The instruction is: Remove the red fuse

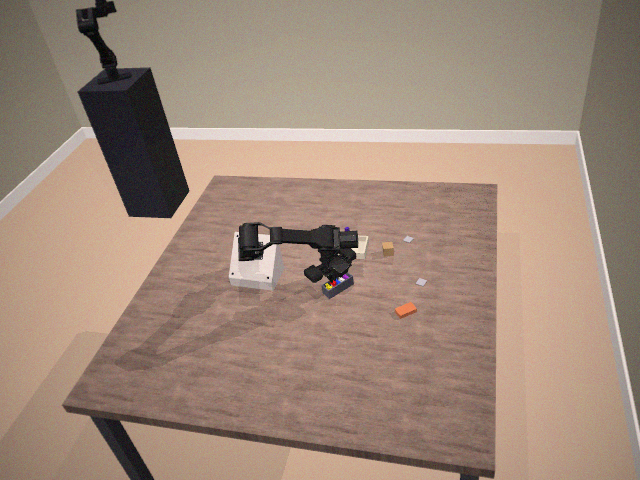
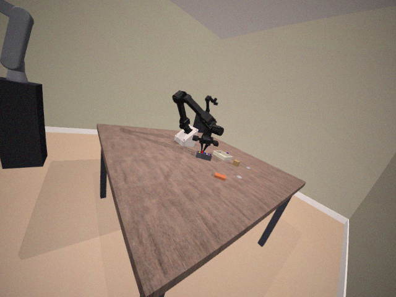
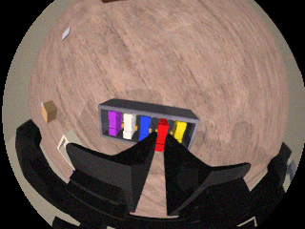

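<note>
Between the blue fuse (image 3: 145,128) and the yellow fuse (image 3: 179,131), the gripper (image 2: 202,151) (image 3: 160,136) is nearly closed, its fingers clamped on the red fuse (image 1: 333,283) (image 2: 202,151) (image 3: 162,135). That fuse looks to be in or just over its slot in the fuse block (image 1: 338,288) (image 2: 203,156) (image 3: 149,109); how deep, I cannot tell. Best to lift dead vertical, without twist, until its foot clears the walls and neighbours. White and purple fuses fill further slots; the tray (image 1: 363,248) (image 2: 223,155) (image 3: 63,146) waits near the block.
</note>
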Controlling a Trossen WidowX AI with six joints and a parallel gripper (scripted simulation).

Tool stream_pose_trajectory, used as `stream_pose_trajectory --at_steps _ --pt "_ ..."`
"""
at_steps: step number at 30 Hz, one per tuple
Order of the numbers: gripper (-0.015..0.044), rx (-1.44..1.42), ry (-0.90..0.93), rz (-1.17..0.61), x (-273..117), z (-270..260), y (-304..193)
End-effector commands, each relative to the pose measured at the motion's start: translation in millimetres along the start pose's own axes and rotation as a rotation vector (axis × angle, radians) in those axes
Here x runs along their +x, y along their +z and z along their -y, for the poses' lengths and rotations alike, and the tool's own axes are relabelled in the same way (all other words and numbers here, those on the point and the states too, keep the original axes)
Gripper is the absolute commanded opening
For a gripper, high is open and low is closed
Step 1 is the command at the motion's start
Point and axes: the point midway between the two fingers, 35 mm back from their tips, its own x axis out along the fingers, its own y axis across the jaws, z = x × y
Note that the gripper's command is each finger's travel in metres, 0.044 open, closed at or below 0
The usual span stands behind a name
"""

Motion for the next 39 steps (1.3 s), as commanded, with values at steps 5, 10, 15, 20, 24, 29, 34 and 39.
stream_pose_trajectory --at_steps 5,10,15,20,24,29,34,39 --pt "0.0000 0.006 0.004 -0.002 -4.9 -0.8 0.8" --pt "0.0000 0.006 0.003 -0.001 -7.3 -0.8 0.7" --pt "0.0000 0.005 0.003 -0.001 -9.8 -0.8 0.7" --pt "0.0000 0.005 0.003 -0.001 -12.2 -0.7 0.7" --pt "0.0000 0.005 0.003 -0.001 -14.2 -0.7 0.6" --pt "0.0000 0.004 0.002 -0.001 -16.7 -0.6 0.6" --pt "0.0000 0.004 0.002 -0.001 -19.1 -0.5 0.5" --pt "0.0000 0.004 0.002 -0.001 -21.6 -0.4 0.4"
